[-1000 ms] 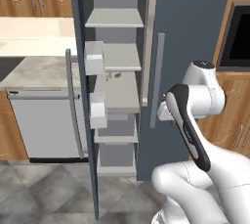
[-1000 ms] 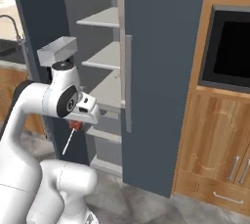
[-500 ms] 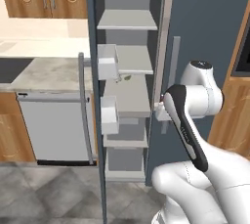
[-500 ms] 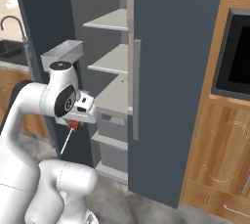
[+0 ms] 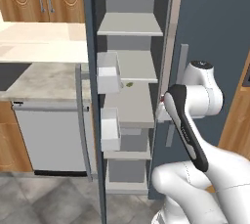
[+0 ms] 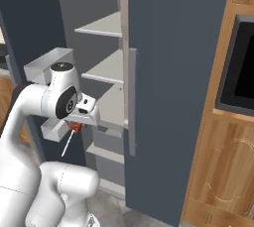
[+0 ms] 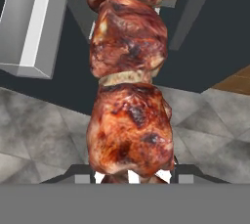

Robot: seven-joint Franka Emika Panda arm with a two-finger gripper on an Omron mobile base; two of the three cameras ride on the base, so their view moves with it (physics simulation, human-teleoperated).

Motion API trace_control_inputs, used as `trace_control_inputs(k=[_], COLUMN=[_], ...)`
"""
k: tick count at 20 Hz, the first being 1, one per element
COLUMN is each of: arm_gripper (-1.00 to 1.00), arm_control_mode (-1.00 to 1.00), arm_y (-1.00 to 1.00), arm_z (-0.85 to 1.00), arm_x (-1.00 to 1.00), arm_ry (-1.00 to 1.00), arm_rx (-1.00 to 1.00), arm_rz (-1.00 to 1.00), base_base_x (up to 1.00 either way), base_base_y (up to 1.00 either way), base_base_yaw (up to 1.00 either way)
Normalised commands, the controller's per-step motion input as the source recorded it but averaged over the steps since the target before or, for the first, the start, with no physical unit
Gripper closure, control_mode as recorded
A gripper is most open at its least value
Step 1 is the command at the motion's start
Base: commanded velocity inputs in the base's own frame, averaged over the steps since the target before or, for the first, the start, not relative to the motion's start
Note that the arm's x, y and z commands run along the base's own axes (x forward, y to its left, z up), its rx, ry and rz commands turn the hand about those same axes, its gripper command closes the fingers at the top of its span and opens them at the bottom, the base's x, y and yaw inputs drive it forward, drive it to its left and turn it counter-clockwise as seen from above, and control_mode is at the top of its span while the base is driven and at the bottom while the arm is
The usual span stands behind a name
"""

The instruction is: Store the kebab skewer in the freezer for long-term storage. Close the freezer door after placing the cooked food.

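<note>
The kebab skewer (image 7: 128, 96) hangs from my gripper (image 6: 74, 127), which is shut on its meat end. Its reddish-brown chunks loom close in the hand view, and its pale stick (image 6: 66, 146) points down. The freezer (image 5: 131, 105) stands open right in front of me, grey shelves showing. Its freezer door (image 5: 92, 96) is swung out at the left, seen edge-on, with white bins (image 5: 108, 73) on its inner side. My gripper (image 5: 160, 106) is just in front of the middle shelf's right edge, outside the compartment.
The shut matching door (image 6: 173, 87), with its bar handle (image 6: 132, 102), is close on my right. A stone counter (image 5: 39, 78) over a silver dishwasher (image 5: 49, 140) lies left. A wall oven (image 6: 243, 67) sits in wooden cabinets. Something small and green (image 5: 130, 84) lies on a shelf.
The whole picture has shifted: the base has driven forward, so the open freezer now sits closer to the arm. The arm's pose and its hold on the skewer look unchanged.
</note>
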Motion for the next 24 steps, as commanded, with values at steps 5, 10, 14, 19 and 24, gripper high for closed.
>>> trace_control_inputs(k=[5, 10, 14, 19, 24], arm_gripper=[1.0, 1.0, 1.0, 1.0, 1.0], arm_control_mode=[1.0, 1.0, 1.0, 1.0, 1.0], arm_y=[0.0, 0.0, 0.0, 0.0, 0.0], arm_z=[0.0, 0.0, 0.0, 0.0, 0.0], arm_x=[0.0, 0.0, 0.0, 0.0, 0.0], arm_ry=[0.0, 0.0, 0.0, 0.0, 0.0], arm_rx=[0.0, 0.0, 0.0, 0.0, 0.0], arm_rz=[0.0, 0.0, 0.0, 0.0, 0.0], base_base_x=[0.28, 0.0, 0.0, 0.0, 0.03], base_base_y=[0.05, 0.13, 0.2, 0.19, 0.17], base_base_yaw=[0.07, 0.0, 0.0, 0.0, 0.0])
